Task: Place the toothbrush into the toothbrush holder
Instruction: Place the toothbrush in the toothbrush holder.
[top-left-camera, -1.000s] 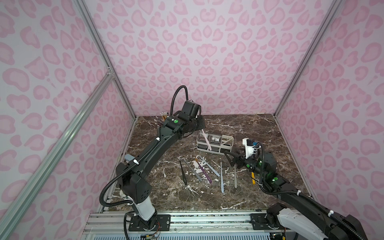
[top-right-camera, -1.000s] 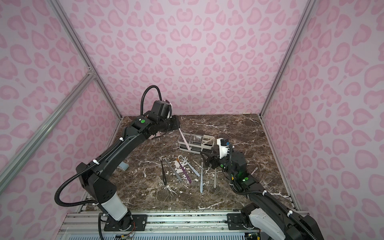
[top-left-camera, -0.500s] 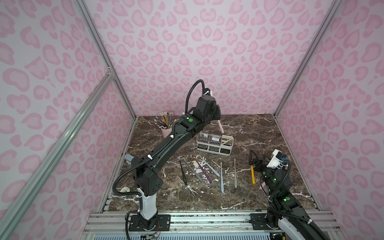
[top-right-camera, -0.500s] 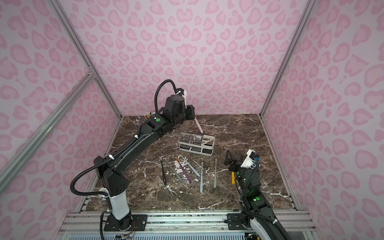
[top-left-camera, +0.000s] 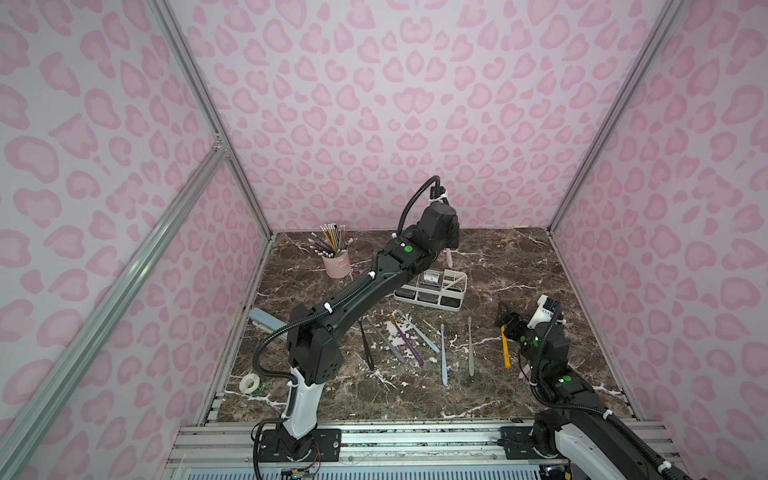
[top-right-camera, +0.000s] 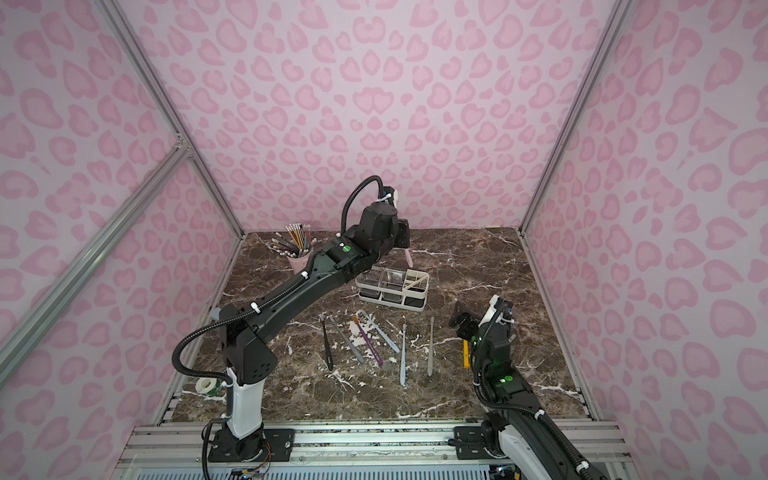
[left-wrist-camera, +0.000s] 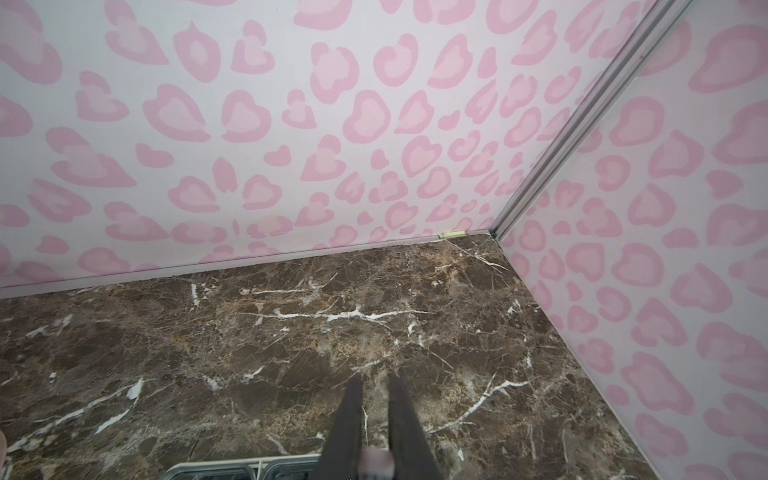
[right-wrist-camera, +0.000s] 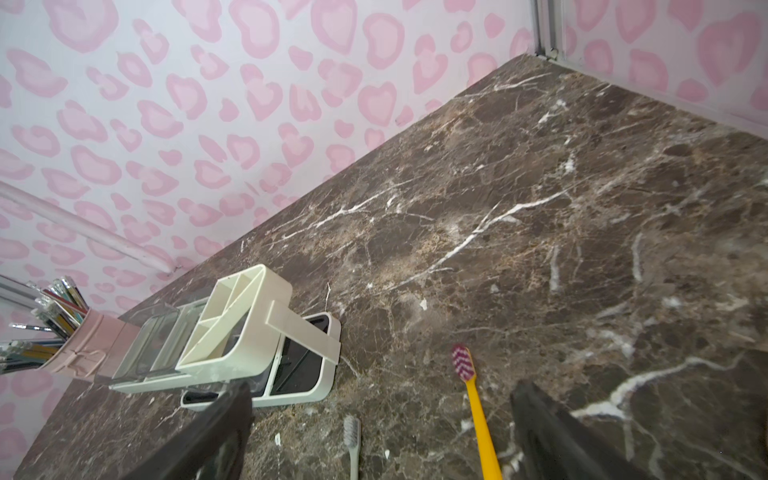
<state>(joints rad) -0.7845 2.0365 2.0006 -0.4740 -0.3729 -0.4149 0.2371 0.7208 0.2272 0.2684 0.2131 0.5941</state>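
The brown marble table (top-left-camera: 519, 266) carries everything. The left arm (top-left-camera: 353, 295) stretches from the near edge up past the holder (top-left-camera: 463, 286), a white caddy with two clear boxes and a slotted end that stands about mid-table. The left claw (left-wrist-camera: 376, 384) is above the table just behind the holder, its fingers narrow and pinching the pink toothbrush (top-left-camera: 450, 258). The toothbrush handle hangs nearly upright in the air just beyond the holder's far rim and is in none of the slots. The right arm (top-left-camera: 548, 365) sits low, to the holder's right and nearer the robot's base, with its claw (right-wrist-camera: 380, 395) spread wide and holding nothing. A pink cup (top-left-camera: 337, 266) of pencils stands to the holder's left and farther back. In front of the holder, a row of loose brushes (top-left-camera: 443, 353) lies flat on the table. A yellow brush (right-wrist-camera: 478, 411) lies to the right of that row, and in the right wrist view it shows between the open claw's fingers.
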